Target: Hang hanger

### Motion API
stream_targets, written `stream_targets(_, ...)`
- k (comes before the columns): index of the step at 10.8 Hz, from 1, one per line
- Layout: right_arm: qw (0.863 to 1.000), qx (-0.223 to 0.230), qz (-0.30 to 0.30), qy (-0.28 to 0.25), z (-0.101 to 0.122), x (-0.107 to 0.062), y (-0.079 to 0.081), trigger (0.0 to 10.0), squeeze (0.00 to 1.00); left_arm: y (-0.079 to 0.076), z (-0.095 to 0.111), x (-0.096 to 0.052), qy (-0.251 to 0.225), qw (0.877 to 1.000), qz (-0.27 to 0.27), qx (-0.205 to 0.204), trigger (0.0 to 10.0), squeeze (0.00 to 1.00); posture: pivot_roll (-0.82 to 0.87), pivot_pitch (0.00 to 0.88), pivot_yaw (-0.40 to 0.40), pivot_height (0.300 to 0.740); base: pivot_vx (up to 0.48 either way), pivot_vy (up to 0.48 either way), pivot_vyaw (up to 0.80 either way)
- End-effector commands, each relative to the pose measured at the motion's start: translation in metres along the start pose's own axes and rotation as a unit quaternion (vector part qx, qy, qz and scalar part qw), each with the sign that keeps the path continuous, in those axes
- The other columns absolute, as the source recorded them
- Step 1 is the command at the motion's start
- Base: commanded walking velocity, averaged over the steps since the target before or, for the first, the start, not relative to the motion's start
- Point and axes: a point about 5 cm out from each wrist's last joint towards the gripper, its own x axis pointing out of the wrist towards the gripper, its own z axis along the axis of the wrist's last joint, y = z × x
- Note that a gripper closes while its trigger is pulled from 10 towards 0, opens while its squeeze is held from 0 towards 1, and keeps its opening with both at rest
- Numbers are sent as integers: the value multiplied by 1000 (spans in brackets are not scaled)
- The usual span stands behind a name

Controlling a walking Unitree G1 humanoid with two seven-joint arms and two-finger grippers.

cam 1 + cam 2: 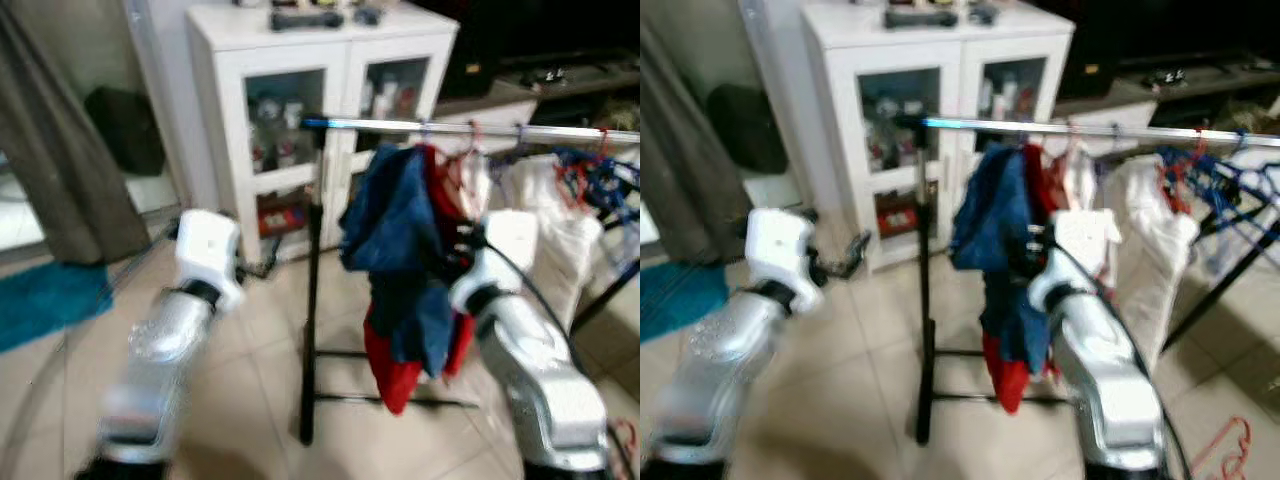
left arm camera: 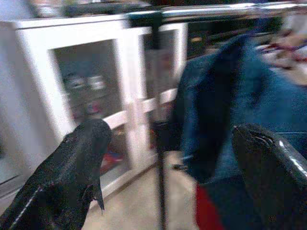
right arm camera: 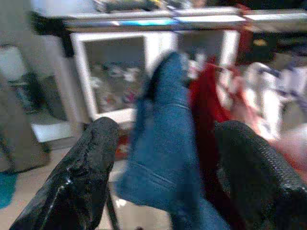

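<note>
Blue and red garments [image 1: 400,250] look already hung on silver metal rail [image 1: 480,127]; right claw [image 3: 163,158] at 3 o'clock and left claw [image 2: 168,163] both spread, empty; likely just retract.

A silver rail [image 1: 480,128] on a black stand [image 1: 311,300] carries a dark blue garment [image 1: 395,230] over a red one [image 1: 395,375], with white cloth [image 1: 545,215] at three o'clock, a white cabinet [image 1: 320,60] at twelve, and a teal mat [image 1: 45,300] at nine.

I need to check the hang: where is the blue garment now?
In the left eye view the blue garment hangs from the rail near its left end, beside a red garment, in front of the white cabinet, just ahead of the right gripper.
</note>
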Motion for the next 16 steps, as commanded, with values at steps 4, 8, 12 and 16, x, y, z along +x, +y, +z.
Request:
stream_targets(4,1000,-1,21,-12,13,4,1,10000,0,4,5,1,-3,1000,-1,9,10000,502,45,0,-33,740,313,0,-200)
stream_targets(8,999,-7,36,-12,20,10,-1,10000,1000,5,6,2,-4,1000,-6,12,10000,502,45,0,-39,740,310,0,0)
stream_targets(12,987,-54,85,125,58,23,-19,10000,1000,-12,24,7,14,981,-183,65,10000,475,14,0,-78,740,0,0,0)
stream_targets(16,955,-94,73,271,81,38,-37,10000,1000,-10,40,5,67,946,-303,96,10000,0,-6,25,-137,740,0,0,0)
